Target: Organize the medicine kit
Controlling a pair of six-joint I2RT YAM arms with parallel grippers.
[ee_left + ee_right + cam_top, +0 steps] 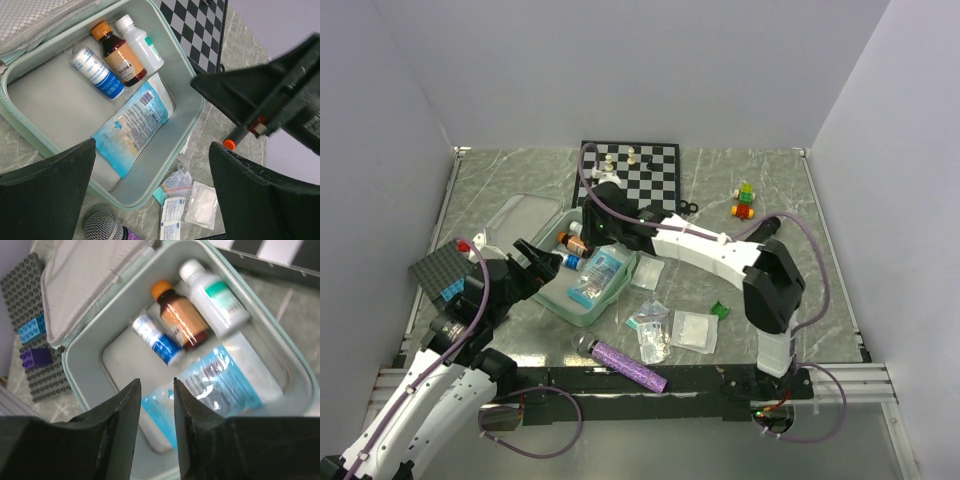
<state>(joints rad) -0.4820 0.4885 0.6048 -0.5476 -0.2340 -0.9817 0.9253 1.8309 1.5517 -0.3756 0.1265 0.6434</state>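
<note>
Grey studded plate (438, 270) marks the far left of your table. Just right of it, your left gripper (542, 265) hovers at the near-left edge of the medicine kit (560, 308). Its fingers are spread wide with nothing between them, and its wrist view looks down into the case. The kit lies open left of table centre, in front of the chessboard (642, 172), with its lid (520, 215) folded back to the left. Inside, along the far wall, a blue-and-white tube (97, 72), an orange-capped brown bottle (119, 55) and a white bottle (140, 44) lie side by side. A blue pouch (132, 125) lies nearer to you. Your right gripper (603, 232) hangs over the kit's far side, above the bottles. Its jaws stand a narrow gap apart and grip nothing. Loose sachets (692, 330) lie on the table to the right of the kit.
</note>
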